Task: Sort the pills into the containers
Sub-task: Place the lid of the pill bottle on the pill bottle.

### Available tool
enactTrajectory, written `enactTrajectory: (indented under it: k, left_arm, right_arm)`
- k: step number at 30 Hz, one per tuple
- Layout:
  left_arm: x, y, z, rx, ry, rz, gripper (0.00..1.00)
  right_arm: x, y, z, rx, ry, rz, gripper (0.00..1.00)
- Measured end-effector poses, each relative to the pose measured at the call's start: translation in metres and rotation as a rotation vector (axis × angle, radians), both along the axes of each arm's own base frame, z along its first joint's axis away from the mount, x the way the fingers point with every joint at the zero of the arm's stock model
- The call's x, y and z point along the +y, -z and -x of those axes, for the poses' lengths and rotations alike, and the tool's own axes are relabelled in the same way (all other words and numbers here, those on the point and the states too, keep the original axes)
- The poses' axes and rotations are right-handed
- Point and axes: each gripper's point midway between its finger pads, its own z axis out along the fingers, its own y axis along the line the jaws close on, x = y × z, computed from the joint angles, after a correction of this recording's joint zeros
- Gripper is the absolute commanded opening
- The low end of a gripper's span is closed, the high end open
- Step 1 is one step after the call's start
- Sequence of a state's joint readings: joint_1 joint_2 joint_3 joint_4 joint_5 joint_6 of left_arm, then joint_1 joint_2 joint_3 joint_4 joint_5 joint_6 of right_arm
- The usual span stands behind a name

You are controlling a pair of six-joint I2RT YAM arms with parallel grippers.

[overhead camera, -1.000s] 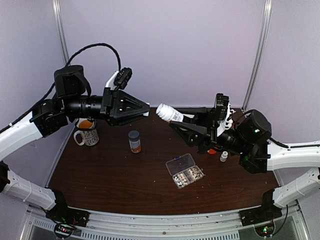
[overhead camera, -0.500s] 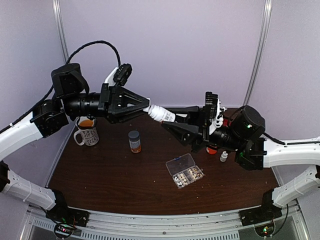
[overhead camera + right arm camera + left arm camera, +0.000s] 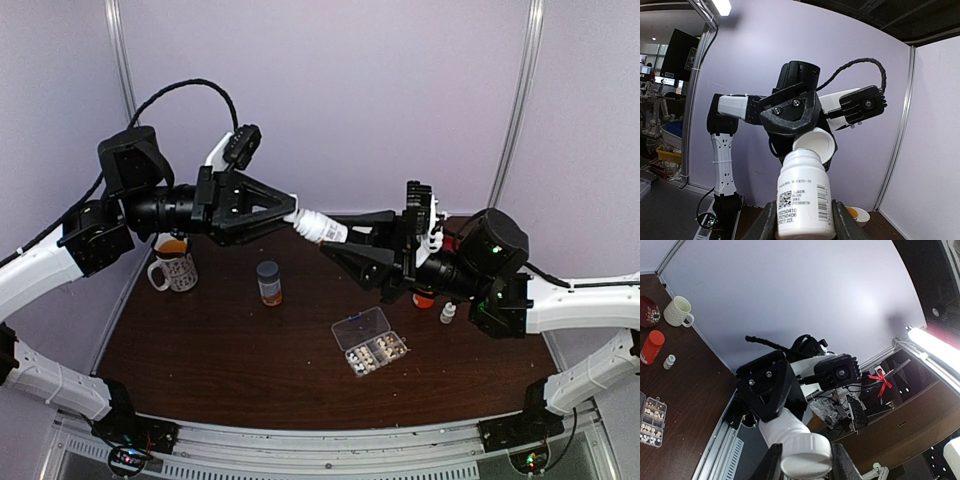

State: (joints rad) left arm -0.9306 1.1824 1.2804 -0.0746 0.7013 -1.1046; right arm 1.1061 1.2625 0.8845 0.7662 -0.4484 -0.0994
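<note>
While both arms meet in mid-air over the counter (image 3: 220, 350), no pill is on the move. L gripper (image 3: 292, 214) is clamped on the cap (image 3: 806, 456) of the white bottle (image 3: 325, 229). R gripper (image 3: 338, 238) is closed round that bottle's body, holding it near level, well above the counter. Cap is off, held tilted at the bottle's open mouth.

Progress, my read: part-way.
- Box (image 3: 360, 329) sits open on the counter, front & right of centre, lid flipped back.
- Pills (image 3: 377, 352) lie in several cells, so some sorting is done.
- Left to do: get cap back on, tip out more, fill whatever cells are short.
- Whether white bottle holds pills: not visible.

Counts:
- Grippers 2.
- Box 1.
- Bottles 4:
  - white bottle, held
  - grey-cap bottle (image 3: 269, 283), mid-counter
  - orange bottle (image 3: 651, 347), R side
  - tiny bottle (image 3: 448, 313), just beside the orange one
- Mugs 2:
  - mug (image 3: 178, 270), far L, w/ sth orange in it
  - pale mug (image 3: 677, 311), past the orange bottle, next to a dark red bowl (image 3: 646, 310)
- Pills: too small to count. Cells likewise.
</note>
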Motion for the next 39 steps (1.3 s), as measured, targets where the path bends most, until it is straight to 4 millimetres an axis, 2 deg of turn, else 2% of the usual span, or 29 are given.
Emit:
enactTrajectory:
  k: [12,20,32,39]
  left_arm:
    - [0.0,0.009,0.003,0.001,0.016,-0.019,0.0]
    - [-0.001,0.013,0.003,0.006,0.017,-0.026,0.0]
    - [0.0,0.012,0.005,0.004,0.022,-0.024,0.0]
    - [0.002,0.012,0.004,0.004,0.017,-0.024,0.0]
  right_arm:
    - [-0.006,0.004,0.001,0.008,0.002,-0.024,0.0]
    - [-0.017,-0.006,0.006,-0.016,0.002,-0.08,0.0]
    - [0.005,0.0,0.001,-0.007,-0.002,0.002,0.0]
    - [0.008,0.0,-0.002,-0.048,0.04,0.058,0.0]
